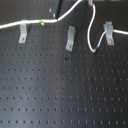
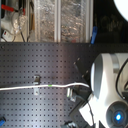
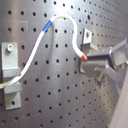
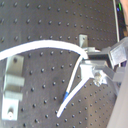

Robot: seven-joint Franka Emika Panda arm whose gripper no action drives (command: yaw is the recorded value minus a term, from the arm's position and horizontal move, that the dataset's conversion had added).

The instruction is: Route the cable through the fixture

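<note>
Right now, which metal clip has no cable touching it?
The middle clip in the first exterior view stands bare; the cable passes clear of it and crosses the other two.

You won't find any readable text, label, brand, number or sign in any of the four views. The black perforated board (image 1: 60,95) is bare of markings, and the metal fixture brackets (image 1: 71,38) carry none you can make out. The cluttered far shelves (image 2: 45,20) in the second exterior view are too blurred to read.

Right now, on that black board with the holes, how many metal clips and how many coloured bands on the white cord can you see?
In the first exterior view:
Metal clips: 3
Green bands: 1
Blue bands: 1
Total: 5
</note>
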